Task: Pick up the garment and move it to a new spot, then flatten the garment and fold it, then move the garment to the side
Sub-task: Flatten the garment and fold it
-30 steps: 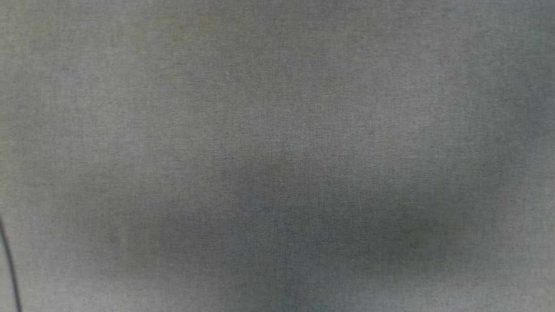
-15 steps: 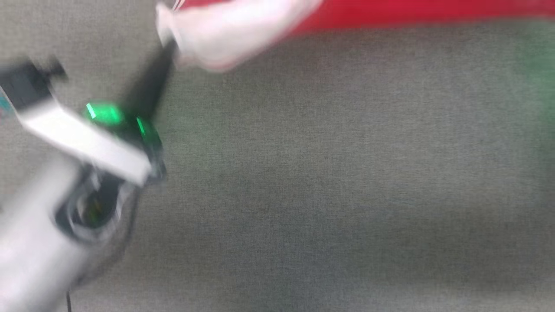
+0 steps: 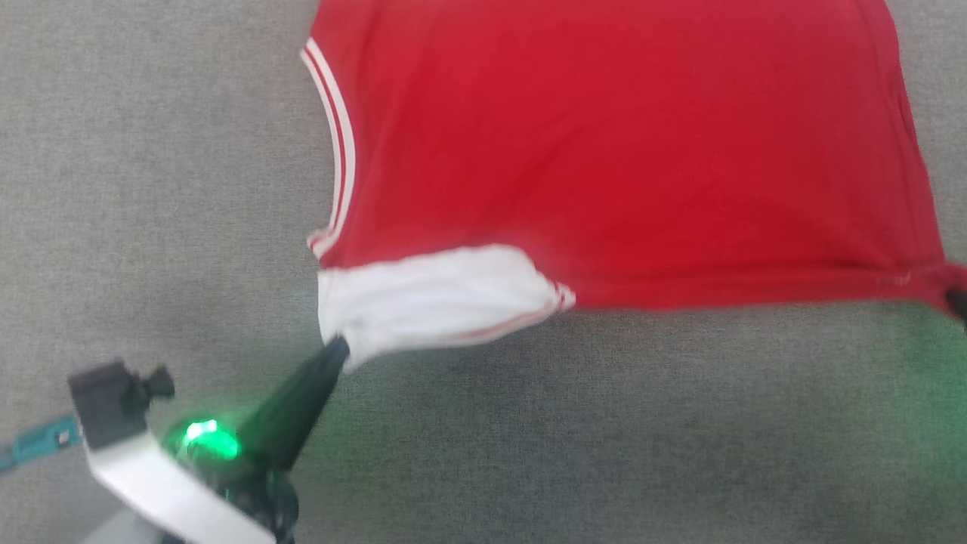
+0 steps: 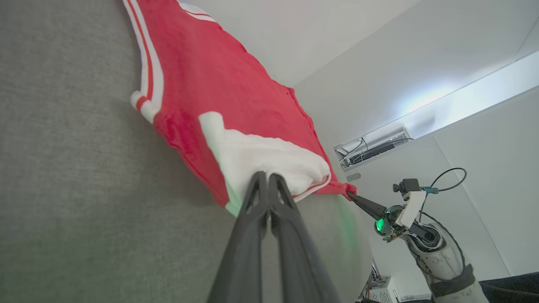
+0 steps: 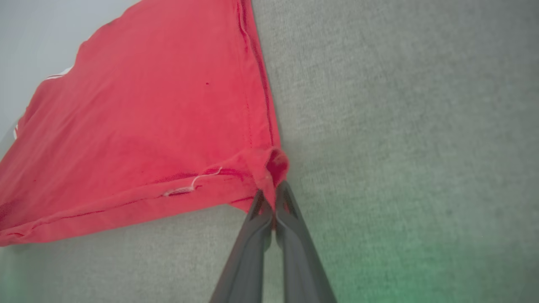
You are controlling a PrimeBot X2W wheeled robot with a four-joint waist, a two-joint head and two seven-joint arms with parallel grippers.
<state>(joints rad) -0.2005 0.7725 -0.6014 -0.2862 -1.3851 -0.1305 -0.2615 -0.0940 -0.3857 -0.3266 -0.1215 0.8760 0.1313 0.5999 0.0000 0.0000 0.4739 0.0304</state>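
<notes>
The garment (image 3: 604, 151), a red jersey with white-and-red striped trim, lies spread on a grey cloth surface (image 3: 566, 438), its near edge pulled taut between both grippers. My left gripper (image 3: 338, 349) is shut on the bunched white sleeve at the near left corner. In the left wrist view the closed fingertips (image 4: 264, 176) pinch that white sleeve of the garment (image 4: 236, 97). My right gripper (image 5: 273, 194) is shut on the red hem corner of the garment (image 5: 147, 126), and the right gripper (image 4: 350, 195) is seen from the left wrist too. Chest lettering is hidden.
Bare grey cloth runs all along the near side and to the left of the jersey. A teal cable (image 3: 34, 442) hangs by my left wrist. White walls and a wall unit with cables (image 4: 370, 147) stand beyond the surface.
My arms have carried the jersey into view: a second ago the head camera saw bare grey cloth, then a blurred edge of the jersey. Now the jersey and my left gripper holding the sleeve sit well within view.
</notes>
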